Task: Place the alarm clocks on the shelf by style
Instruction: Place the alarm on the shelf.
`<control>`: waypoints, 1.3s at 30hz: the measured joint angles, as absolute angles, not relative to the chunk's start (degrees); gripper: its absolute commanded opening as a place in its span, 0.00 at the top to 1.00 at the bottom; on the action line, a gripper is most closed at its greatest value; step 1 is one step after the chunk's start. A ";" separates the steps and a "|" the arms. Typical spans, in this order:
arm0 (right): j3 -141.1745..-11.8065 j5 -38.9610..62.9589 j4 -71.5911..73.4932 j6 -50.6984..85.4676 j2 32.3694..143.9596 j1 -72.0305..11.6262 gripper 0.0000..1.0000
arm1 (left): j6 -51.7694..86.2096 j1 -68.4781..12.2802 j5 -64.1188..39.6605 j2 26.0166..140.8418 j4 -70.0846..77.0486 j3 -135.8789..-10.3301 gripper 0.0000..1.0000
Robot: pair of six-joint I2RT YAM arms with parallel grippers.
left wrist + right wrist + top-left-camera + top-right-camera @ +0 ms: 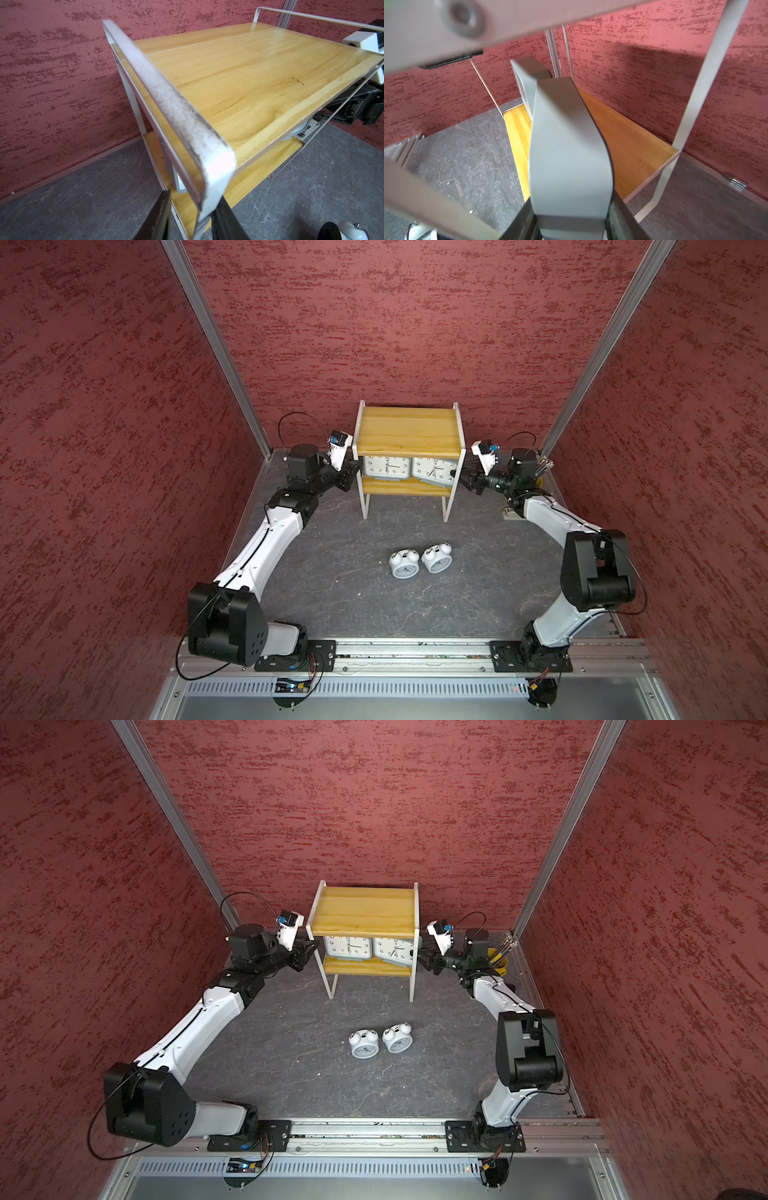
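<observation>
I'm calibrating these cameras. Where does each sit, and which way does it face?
Top views: high above the front rail, looking down toward the back wall; left arm, right arm, shelf, round clocks.
Left wrist: beside the shelf's end, looking across its top board; left jaws straddle the frame.
Right wrist: at the opposite end, looking along the lower board; right jaws clamp a grey clock.
Shared: both wrist views show the shelf; the left one catches the right arm.
</observation>
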State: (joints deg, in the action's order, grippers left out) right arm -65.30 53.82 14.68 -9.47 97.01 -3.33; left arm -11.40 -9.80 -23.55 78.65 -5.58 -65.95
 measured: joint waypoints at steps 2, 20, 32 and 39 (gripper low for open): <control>-65.43 53.82 14.44 -9.54 97.06 -3.36 0.47 | -11.40 -9.80 -23.55 78.65 -5.58 -65.95 0.65; -60.31 43.46 13.43 -10.70 88.55 -3.55 0.26 | -11.40 -9.80 -23.66 78.65 -5.56 -65.95 0.65; -57.12 41.82 12.62 -8.75 86.02 -3.55 0.69 | -11.40 -9.78 -23.77 78.65 -5.58 -65.89 0.65; -57.14 42.24 12.62 -7.46 87.00 -3.79 0.70 | -11.40 -9.74 -24.01 78.65 -5.58 -65.89 0.65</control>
